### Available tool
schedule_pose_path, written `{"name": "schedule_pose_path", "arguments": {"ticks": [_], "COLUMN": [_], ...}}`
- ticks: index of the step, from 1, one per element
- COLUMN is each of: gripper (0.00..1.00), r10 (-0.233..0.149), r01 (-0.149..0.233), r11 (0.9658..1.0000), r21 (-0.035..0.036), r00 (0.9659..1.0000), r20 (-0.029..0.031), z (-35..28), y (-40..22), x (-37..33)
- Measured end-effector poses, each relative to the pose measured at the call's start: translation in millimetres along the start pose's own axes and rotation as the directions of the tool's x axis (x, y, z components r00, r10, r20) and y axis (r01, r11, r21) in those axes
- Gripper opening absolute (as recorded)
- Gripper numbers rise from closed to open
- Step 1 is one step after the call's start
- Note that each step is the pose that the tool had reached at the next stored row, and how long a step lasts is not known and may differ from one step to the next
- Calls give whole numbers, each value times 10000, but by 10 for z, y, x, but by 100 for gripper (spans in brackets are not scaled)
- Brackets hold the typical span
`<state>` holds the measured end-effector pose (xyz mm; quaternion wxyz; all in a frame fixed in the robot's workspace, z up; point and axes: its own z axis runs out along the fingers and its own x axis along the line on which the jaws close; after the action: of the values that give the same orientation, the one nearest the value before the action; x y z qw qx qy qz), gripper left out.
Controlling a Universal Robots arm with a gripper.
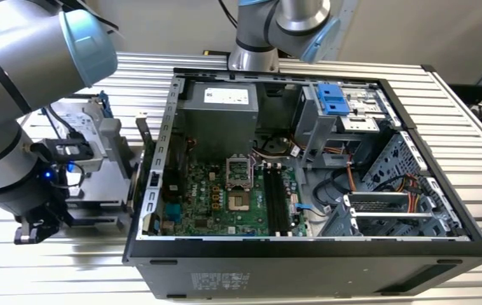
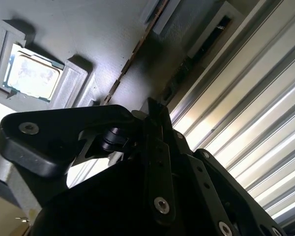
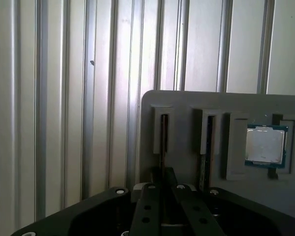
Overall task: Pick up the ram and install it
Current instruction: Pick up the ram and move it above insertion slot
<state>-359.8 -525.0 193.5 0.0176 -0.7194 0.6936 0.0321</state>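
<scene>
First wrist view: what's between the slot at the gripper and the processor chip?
In the first wrist view, a second slot in the grey holder lies between the slot at the gripper and the processor chip. Its contents are too dark to tell.

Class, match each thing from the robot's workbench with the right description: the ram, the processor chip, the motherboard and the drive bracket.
Things:
1. ram
2. processor chip
3. motherboard
4. drive bracket

Descriptions:
A. blue, inside the open computer case
B. standing on edge in a slot of the grey holder
C. green, inside the open computer case
D. lying flat in a square recess of the grey holder

Pairs: 1-B, 2-D, 3-C, 4-A
</scene>
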Motion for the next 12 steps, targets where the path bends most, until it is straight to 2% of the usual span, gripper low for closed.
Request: {"name": "schedule_pose_path", "arguments": {"ticks": [7, 12], "gripper": [0, 0], "r10": [26, 28], "r01": [-26, -28], "r11": [10000, 10000], "r21": [3, 4], "r00": [10000, 10000], "r20": [3, 2], "z": [-219, -326], "y": [4, 5], "x": [-16, -23]}}
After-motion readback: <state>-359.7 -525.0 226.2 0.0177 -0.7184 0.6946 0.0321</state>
